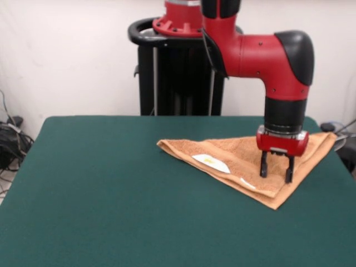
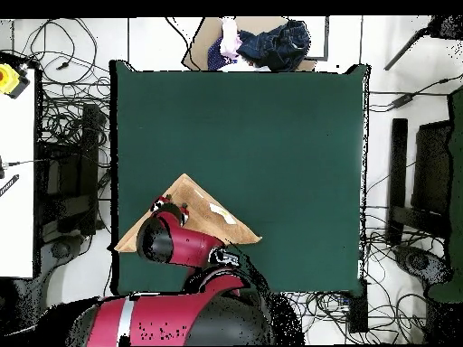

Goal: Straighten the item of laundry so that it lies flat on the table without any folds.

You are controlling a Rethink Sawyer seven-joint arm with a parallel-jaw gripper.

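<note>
Plainly unfinished: the orange towel (image 1: 245, 161) lies folded into a triangle near a table (image 1: 111, 189) corner on the robot's side, one tip at the edge. It needs unfolding flat. The gripper (image 1: 276, 168) stands over the fold, fingers parted and apparently empty, though tip contact is unclear. Front view shows the white label (image 1: 211, 162) and doubled edges; overhead view shows the triangle's position, with clothing (image 2: 271, 43) beyond the far edge.

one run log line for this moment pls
light orange terry-cloth towel: folded into triangle | claw: open, at towel's top layer | dark green felt table: towel near corner
</note>
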